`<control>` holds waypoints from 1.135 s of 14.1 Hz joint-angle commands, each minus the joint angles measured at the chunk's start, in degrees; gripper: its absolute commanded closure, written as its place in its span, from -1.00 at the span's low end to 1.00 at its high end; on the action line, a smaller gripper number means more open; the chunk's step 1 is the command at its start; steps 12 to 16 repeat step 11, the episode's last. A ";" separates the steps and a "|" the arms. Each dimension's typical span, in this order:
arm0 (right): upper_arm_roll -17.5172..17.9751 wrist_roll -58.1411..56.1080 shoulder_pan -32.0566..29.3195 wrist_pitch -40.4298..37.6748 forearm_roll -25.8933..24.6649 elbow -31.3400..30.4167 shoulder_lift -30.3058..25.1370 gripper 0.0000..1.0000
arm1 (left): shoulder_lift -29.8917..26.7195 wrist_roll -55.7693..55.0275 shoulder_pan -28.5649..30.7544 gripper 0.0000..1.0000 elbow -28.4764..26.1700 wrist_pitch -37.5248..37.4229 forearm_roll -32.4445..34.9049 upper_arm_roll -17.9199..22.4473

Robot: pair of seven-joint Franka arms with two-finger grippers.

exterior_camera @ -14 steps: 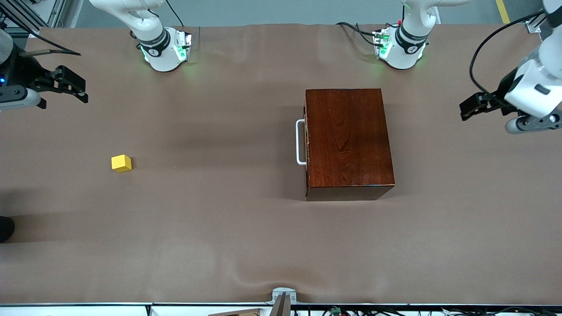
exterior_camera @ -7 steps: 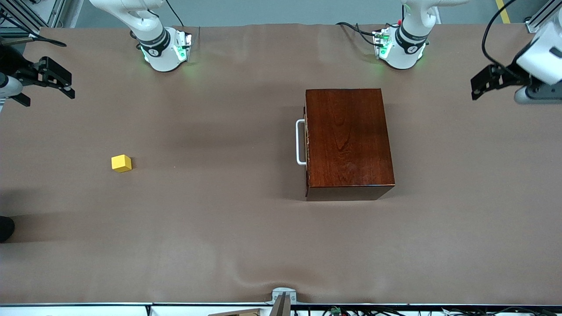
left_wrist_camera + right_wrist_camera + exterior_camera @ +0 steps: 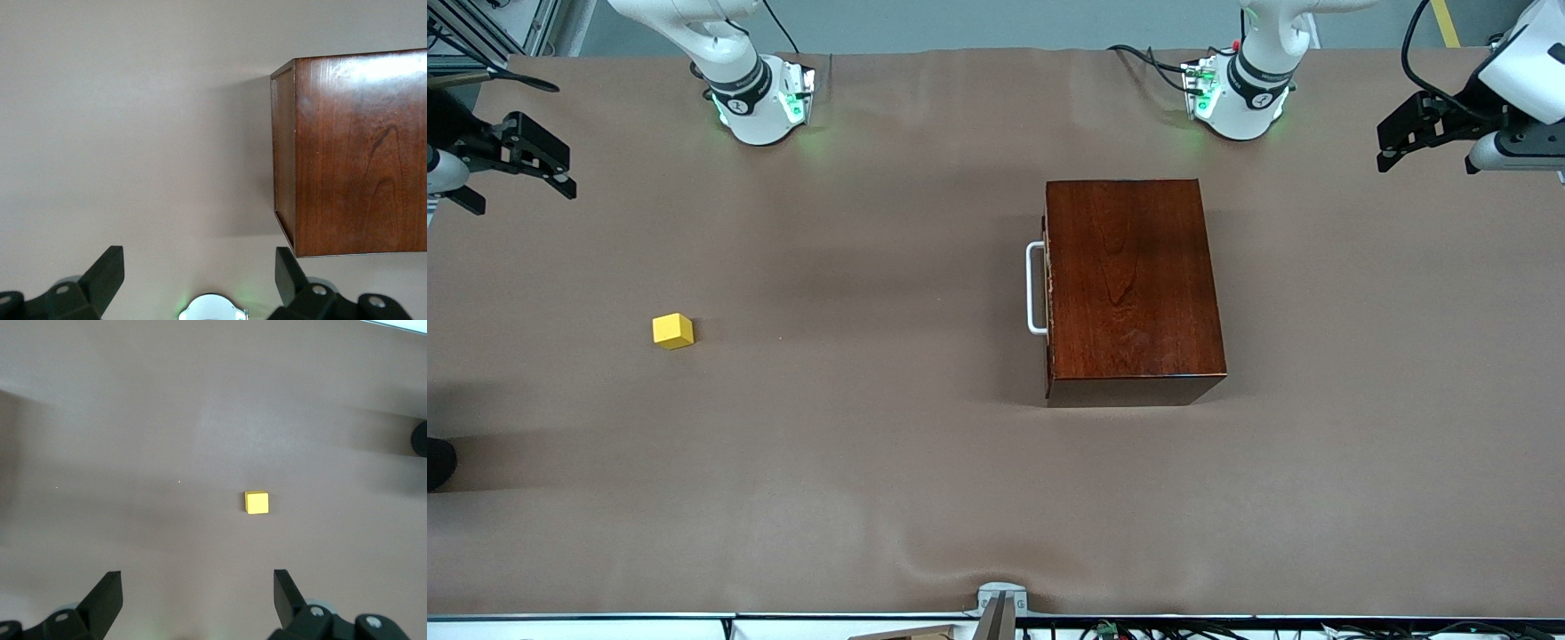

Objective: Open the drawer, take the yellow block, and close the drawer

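The dark reddish-brown wooden box [image 3: 1129, 284] stands on the brown table, its drawer shut, the white loop handle [image 3: 1035, 288] facing the right arm's end. The yellow block [image 3: 672, 331] lies on the bare table toward the right arm's end, far from the box. My left gripper [image 3: 1385, 142] hangs open and empty over the left arm's end of the table; its wrist view [image 3: 200, 267] shows the box [image 3: 360, 153]. My right gripper [image 3: 565, 169] hangs open and empty over the right arm's end; its wrist view [image 3: 198, 587] shows the block [image 3: 256, 502].
The two arm bases [image 3: 760, 98] [image 3: 1240, 98] stand along the table's robot side. A grey bracket [image 3: 1000, 600] sits at the table edge nearest the front camera. A dark object [image 3: 438, 462] shows at the right arm's end.
Both grippers have drawn back toward the robots' side and outward to the table's ends. Box and block have not moved.
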 commanded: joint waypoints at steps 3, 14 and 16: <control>0.64 -0.79 -0.39 -0.85 -2.25 1.11 0.13 -1.00 | -0.50 1.32 0.02 -1.00 0.52 -0.49 -1.36 0.98; 0.64 -0.53 -0.30 -1.90 -1.73 1.11 0.13 -1.00 | 0.29 1.23 0.11 -1.00 0.79 -0.49 -1.36 0.98; 0.64 -0.53 -0.30 -1.90 -1.73 1.11 0.13 -1.00 | 0.29 1.23 0.11 -1.00 0.79 -0.49 -1.36 0.98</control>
